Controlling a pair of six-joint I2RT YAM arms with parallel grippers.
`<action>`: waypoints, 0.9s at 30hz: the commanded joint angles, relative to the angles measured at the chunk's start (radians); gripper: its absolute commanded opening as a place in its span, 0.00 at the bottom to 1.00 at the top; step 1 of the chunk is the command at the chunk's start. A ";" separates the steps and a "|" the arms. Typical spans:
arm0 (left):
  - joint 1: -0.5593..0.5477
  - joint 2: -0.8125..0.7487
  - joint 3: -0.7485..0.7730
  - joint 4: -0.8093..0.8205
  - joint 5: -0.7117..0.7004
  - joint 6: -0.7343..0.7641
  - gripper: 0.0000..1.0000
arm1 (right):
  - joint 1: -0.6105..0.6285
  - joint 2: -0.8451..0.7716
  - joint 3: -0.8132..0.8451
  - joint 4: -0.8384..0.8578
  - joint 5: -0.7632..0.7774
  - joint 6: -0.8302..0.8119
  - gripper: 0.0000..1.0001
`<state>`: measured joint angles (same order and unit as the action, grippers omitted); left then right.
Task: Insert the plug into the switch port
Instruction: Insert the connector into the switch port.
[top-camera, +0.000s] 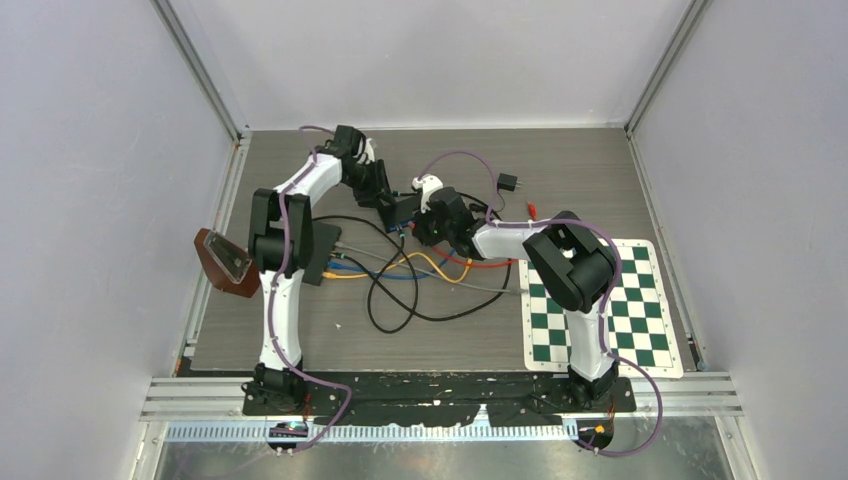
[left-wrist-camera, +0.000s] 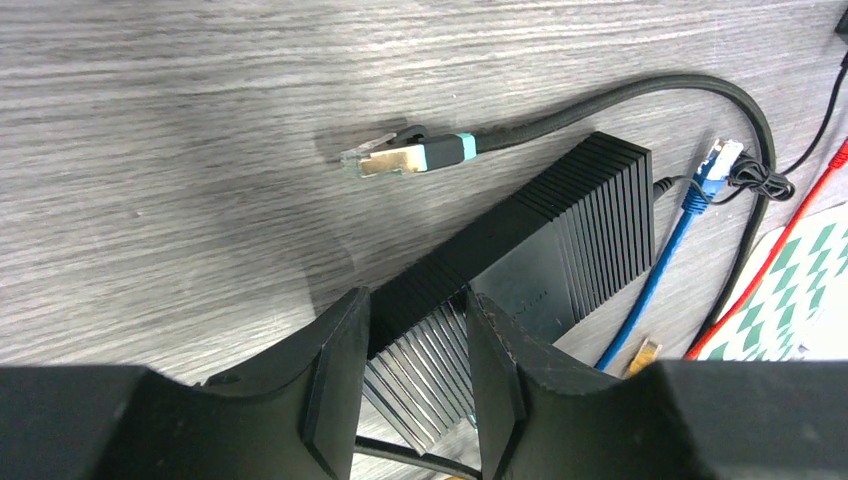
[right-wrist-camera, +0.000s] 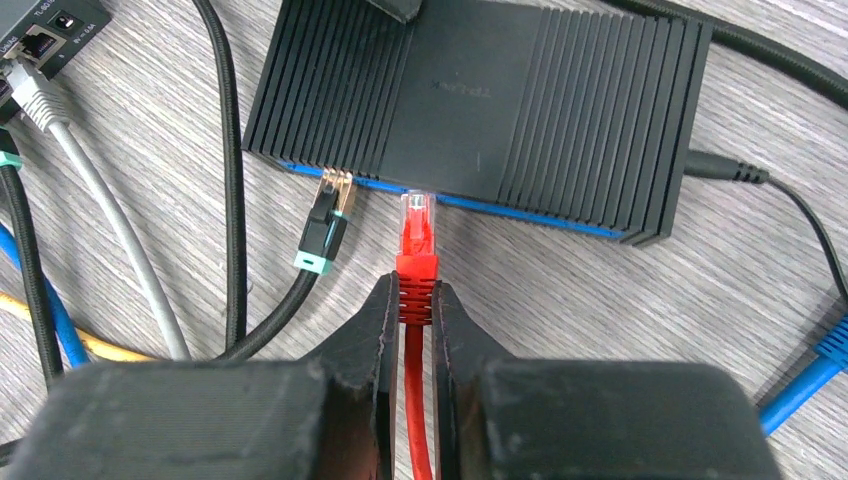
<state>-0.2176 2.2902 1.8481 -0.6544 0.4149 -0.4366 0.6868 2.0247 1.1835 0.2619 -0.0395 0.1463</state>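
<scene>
The switch (right-wrist-camera: 480, 90) is a black ribbed box lying flat on the wood table, with a blue-lit front edge. My right gripper (right-wrist-camera: 416, 295) is shut on the ribbed boot of the red plug (right-wrist-camera: 416, 225), which points straight at that front edge. The plug's clear tip reaches the edge; I cannot tell whether it is inside a port. My left gripper (left-wrist-camera: 418, 360) straddles one end of the switch (left-wrist-camera: 560, 240), still part open. From above, both grippers meet at the switch (top-camera: 405, 212) in mid-table.
A black cable's teal-collared plug (right-wrist-camera: 325, 225) sits at the switch's front, left of the red one. Another teal-collared plug (left-wrist-camera: 410, 155) and a blue plug (left-wrist-camera: 718, 160) lie loose. A second switch (right-wrist-camera: 50, 25) holds a grey cable. Tangled cables (top-camera: 400, 280), checkerboard mat (top-camera: 600, 305).
</scene>
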 joint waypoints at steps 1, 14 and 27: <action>-0.006 -0.021 -0.049 -0.004 0.086 0.000 0.41 | 0.009 -0.032 0.029 0.081 0.003 0.021 0.05; -0.008 -0.068 -0.143 0.012 0.187 0.007 0.38 | 0.028 -0.011 -0.036 0.261 0.078 0.003 0.05; -0.035 -0.089 -0.209 0.001 0.274 0.055 0.32 | 0.054 0.024 0.022 0.241 0.092 0.029 0.05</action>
<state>-0.2016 2.2246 1.6783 -0.5213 0.5438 -0.4210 0.7376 2.0380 1.1366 0.3489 0.0803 0.1608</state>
